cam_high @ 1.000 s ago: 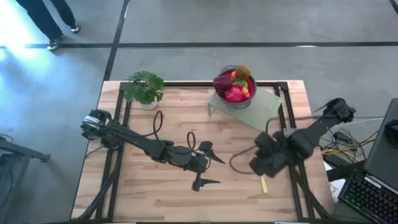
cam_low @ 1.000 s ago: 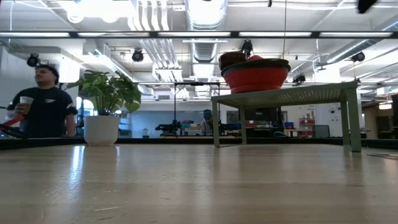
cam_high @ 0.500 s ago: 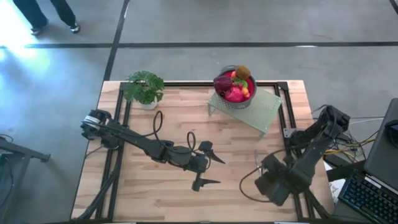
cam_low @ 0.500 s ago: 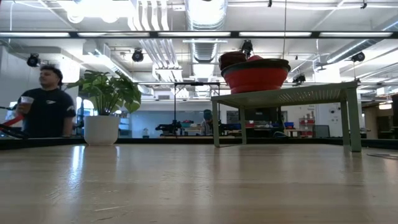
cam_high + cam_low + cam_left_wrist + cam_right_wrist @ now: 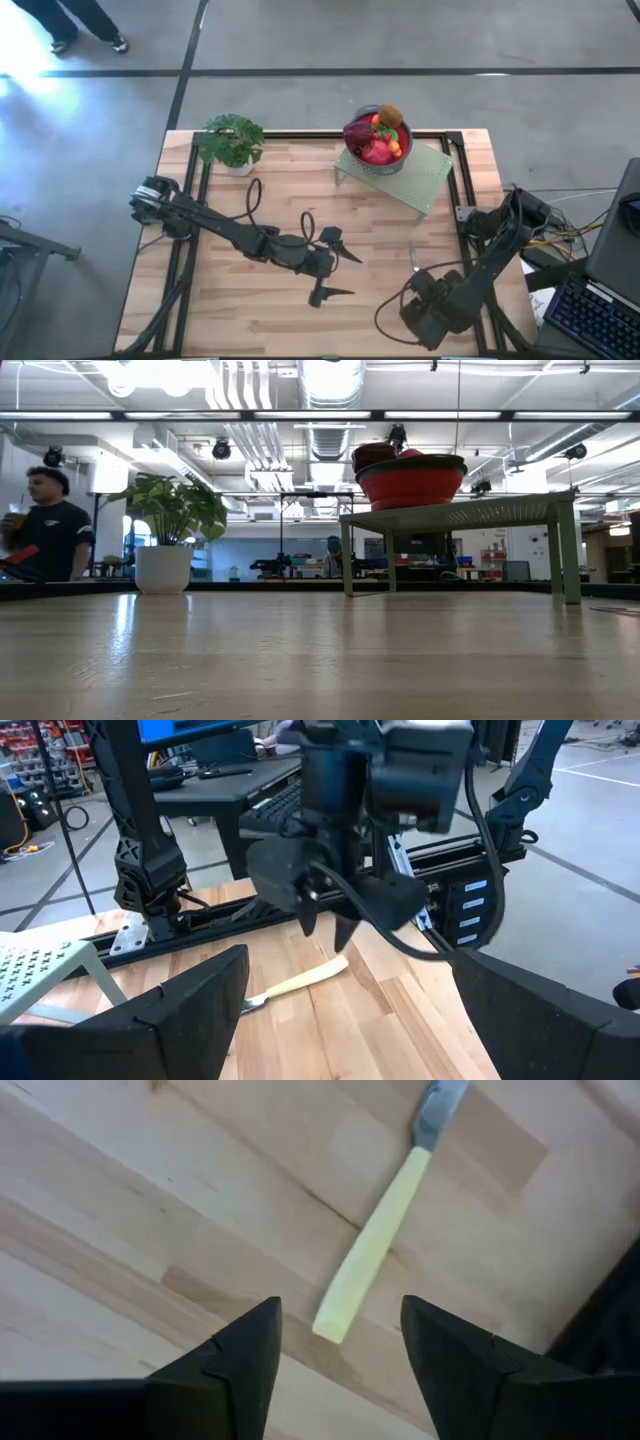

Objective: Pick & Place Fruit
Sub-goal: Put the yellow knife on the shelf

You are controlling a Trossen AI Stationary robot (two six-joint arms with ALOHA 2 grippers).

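The fruit, red, maroon, brown, green and orange pieces, lies heaped in a grey-rimmed red bowl. The bowl stands on a pale green perforated stand at the table's far right. My left gripper hovers open over the table's middle, holding nothing. My right gripper points down near the table's near right edge and is open. Its fingers stand on either side of the free end of a pale-handled knife, which lies flat on the wood. The left wrist view shows the right gripper above the knife.
A potted leafy plant stands at the far left of the table. Black frame rails run along the table's sides. A person is in the room beyond the far edge. Bare wood lies between the two arms.
My right gripper has swung from the table's right middle toward the near edge and sunk lower, its wrist rolling as it went. It now stands over the knife's handle. The knife, the bowl and my left arm have kept still.
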